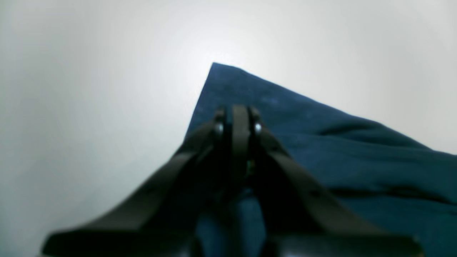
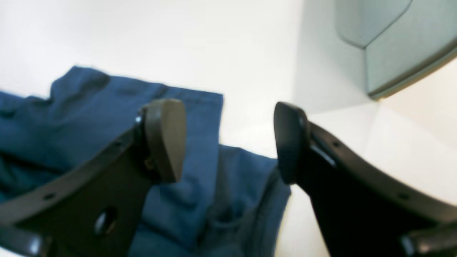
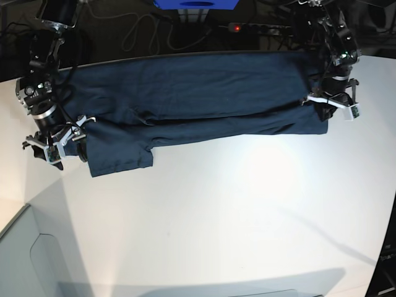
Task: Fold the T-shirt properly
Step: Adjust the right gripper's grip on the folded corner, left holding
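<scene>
The dark navy T-shirt (image 3: 198, 93) lies stretched across the far part of the white table (image 3: 247, 204), folded lengthwise, with one sleeve (image 3: 120, 158) sticking toward me at the left. At the right end of the shirt, near its front corner (image 1: 214, 66), my left gripper (image 3: 331, 111) (image 1: 237, 119) is shut, and a dark strip of the cloth (image 1: 357, 153) is pinched between the pads. Over the sleeve end (image 2: 200, 117) at the left my right gripper (image 3: 65, 145) (image 2: 228, 142) hangs open. Its fingers (image 2: 166, 139) are spread wide and hold nothing.
Behind the table's far edge are cables, a power strip with a red light (image 3: 235, 28) and a blue object (image 3: 195, 3). A grey panel (image 3: 37, 253) (image 2: 400, 43) sits at the table's near left corner.
</scene>
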`<state>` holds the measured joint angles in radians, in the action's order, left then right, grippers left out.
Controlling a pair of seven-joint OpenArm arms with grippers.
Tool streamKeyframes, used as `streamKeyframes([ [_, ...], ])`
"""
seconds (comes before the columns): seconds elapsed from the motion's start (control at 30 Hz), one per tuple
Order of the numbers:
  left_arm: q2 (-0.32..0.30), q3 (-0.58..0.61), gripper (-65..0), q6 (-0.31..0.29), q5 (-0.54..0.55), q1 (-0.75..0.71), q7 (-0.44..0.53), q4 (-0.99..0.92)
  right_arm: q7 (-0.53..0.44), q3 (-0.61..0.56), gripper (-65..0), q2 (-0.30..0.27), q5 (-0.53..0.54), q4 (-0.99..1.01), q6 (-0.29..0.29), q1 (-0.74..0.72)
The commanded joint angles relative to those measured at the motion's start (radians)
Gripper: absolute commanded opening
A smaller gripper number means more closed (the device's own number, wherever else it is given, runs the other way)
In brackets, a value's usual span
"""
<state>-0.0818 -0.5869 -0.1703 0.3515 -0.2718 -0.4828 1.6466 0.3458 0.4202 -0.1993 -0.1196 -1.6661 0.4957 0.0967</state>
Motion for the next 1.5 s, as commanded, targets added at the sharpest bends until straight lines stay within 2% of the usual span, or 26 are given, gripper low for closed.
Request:
streamKeyframes([
  [0.0,-0.003,-0.006,-65.0,-0.005,0.011,-0.01,0.023,0.036,0.006,0.004,-27.6,-0.018,0.011,-0.016,0.007,-0.045],
  [0.1,0.006,-0.032,-65.0,-0.005,0.011,-0.016,0.017,0.088,0.166,0.003,-27.5,-0.015,0.011,0.039,0.007,-0.16],
  [0.2,0.006,-0.035,-65.0,-0.005,0.011,-0.016,0.016,0.103,0.283,0.001,-27.9,-0.013,0.011,0.157,0.007,-0.279],
  [0.33,0.006,-0.037,-65.0,-0.005,0.005,-0.014,0.016,0.103,0.341,0.001,-27.7,-0.019,0.011,0.346,0.007,-0.406],
  [0.43,0.004,-0.037,-65.0,-0.005,0.007,-0.016,0.016,0.103,0.339,-0.001,-27.5,-0.019,0.011,0.453,0.007,-0.457],
  [0.53,0.004,-0.037,-65.0,-0.005,0.008,-0.016,0.016,0.103,0.33,-0.063,-27.5,-0.019,0.011,0.508,0.007,-0.472],
  [0.67,0.004,-0.037,-65.0,-0.005,0.008,-0.014,0.016,0.103,0.255,-0.156,-27.5,-0.019,0.011,0.535,0.004,-0.463],
  [0.77,0.004,-0.037,-65.0,-0.005,0.008,-0.014,0.016,0.106,0.226,-0.18,-27.5,-0.019,0.01,0.548,0.002,-0.452],
  [0.97,0.004,-0.038,-65.0,-0.005,0.01,-0.016,0.016,0.106,0.187,-0.174,-27.5,-0.025,0.01,0.556,0.001,-0.45],
  [1.1,0.004,-0.038,-65.0,-0.005,0.01,-0.016,0.016,0.103,0.186,-0.172,-27.5,-0.042,0.01,0.554,0.001,-0.45],
  [1.47,0.004,-0.038,-65.0,-0.005,0.008,-0.013,0.016,0.099,0.186,-0.177,-27.5,-0.042,0.01,0.556,0.001,-0.427],
])
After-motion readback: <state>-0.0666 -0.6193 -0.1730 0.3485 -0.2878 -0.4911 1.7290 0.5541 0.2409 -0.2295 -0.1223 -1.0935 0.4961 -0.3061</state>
